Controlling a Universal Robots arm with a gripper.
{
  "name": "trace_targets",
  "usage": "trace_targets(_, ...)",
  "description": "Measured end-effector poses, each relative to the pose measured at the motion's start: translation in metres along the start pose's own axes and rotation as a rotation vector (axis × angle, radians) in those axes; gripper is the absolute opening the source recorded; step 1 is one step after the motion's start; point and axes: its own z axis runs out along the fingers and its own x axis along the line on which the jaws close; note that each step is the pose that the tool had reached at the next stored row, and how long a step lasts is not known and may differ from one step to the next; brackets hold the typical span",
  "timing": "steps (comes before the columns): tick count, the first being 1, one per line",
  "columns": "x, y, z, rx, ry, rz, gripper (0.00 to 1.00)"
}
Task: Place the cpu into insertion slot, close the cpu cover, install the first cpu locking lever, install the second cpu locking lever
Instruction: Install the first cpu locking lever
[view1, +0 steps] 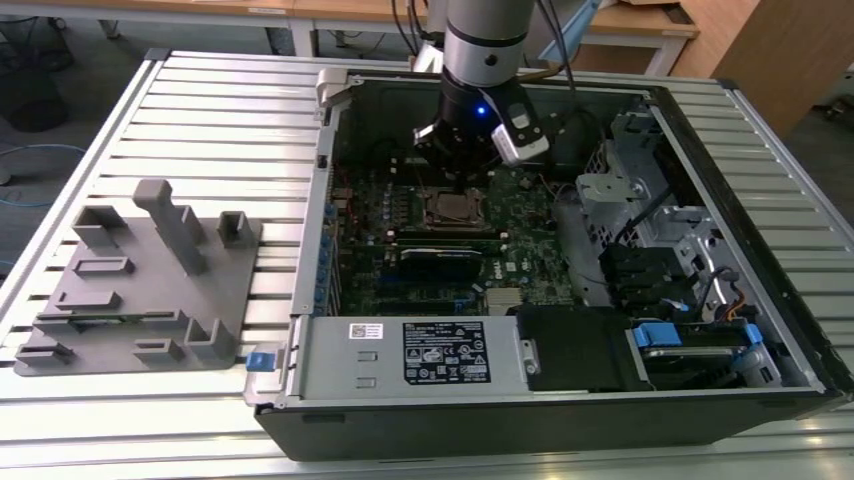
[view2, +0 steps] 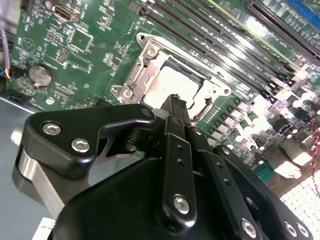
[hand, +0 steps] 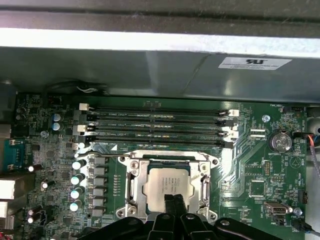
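1. We see the cpu (hand: 167, 184) seated in the insertion slot (view1: 454, 208) on the green board (hand: 260, 165).
2. The cpu cover (hand: 134, 182) lies flat, framing the chip.
3. The gripper (view2: 175, 100) hangs over the cpu's edge with its fingers pressed together and nothing gripped. We cannot tell whether it touches.

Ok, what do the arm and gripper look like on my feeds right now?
The arm is a silver-grey cylinder with dark bands and a blue light at its wrist; black cables run alongside. The gripper is matte black, with jointed link fingers pinned by silver screws, mounted on a black wrist section.
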Motion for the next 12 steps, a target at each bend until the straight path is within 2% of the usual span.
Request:
trace_targets(4, 0.0098, 0.0001, 0.0002, 0.0000, -0.0022, 0.000, 0.11)
trace_targets(12, 0.0114, 0.0000, 0.0005, 0.0011, -0.0022, 0.000, 0.11)
